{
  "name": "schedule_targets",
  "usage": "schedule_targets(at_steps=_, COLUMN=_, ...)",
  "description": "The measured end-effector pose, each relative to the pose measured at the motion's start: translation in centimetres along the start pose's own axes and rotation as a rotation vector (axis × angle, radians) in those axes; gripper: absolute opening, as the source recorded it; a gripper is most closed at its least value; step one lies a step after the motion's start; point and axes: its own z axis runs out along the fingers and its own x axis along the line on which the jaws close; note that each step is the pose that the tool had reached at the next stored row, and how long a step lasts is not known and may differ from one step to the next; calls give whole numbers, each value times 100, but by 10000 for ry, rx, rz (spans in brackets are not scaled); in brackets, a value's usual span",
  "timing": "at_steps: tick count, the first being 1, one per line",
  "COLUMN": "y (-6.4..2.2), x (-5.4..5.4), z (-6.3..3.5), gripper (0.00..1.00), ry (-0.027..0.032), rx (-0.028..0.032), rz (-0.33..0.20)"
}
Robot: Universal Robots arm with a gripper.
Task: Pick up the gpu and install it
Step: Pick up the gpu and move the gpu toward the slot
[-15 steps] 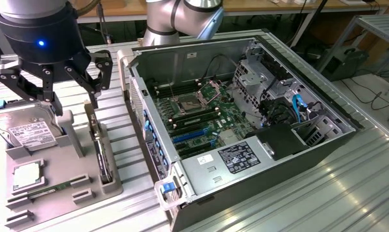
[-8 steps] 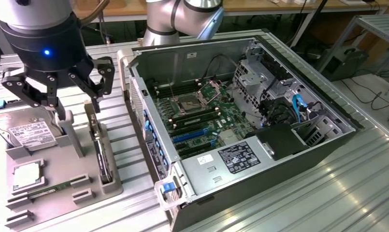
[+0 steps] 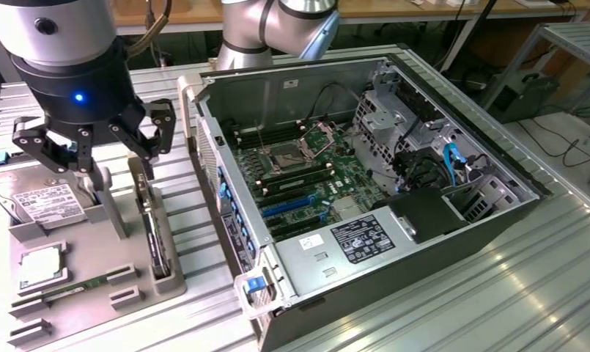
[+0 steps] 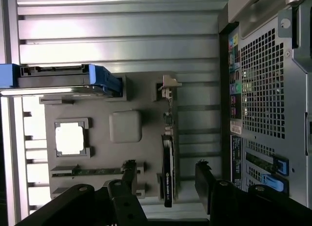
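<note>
The gpu [image 3: 156,235] is a thin dark card standing on its edge in a slot of the grey fixture tray [image 3: 128,293], at the exterior view's left. In the wrist view the gpu [image 4: 168,170] shows edge-on, with its silvery bracket [image 4: 168,87] at one end. My gripper [image 3: 109,158] hangs open above the tray, over the card's bracket end and apart from it. In the wrist view my gripper [image 4: 166,179] has one dark finger on each side of the card, holding nothing.
The tray also holds a silver hard drive [image 3: 45,202], a processor chip [image 3: 40,264], a green memory stick [image 3: 75,288] and a grey post [image 3: 109,213]. The opened computer case [image 3: 451,242] lies to the right, its motherboard with blue slots [image 3: 285,205] exposed. Cables run inside the case.
</note>
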Motion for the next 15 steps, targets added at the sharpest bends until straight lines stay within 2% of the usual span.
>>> schedule_targets(at_steps=4, y=-30, x=0, z=48, gripper=60, ry=2, rx=2, rz=-1)
schedule_targets(at_steps=9, y=-119, x=-2, z=107, gripper=60, ry=-1, rx=-1, rz=-1)
schedule_targets(at_steps=15, y=-124, x=-12, z=211, gripper=60, ry=7, rx=3, rz=-168)
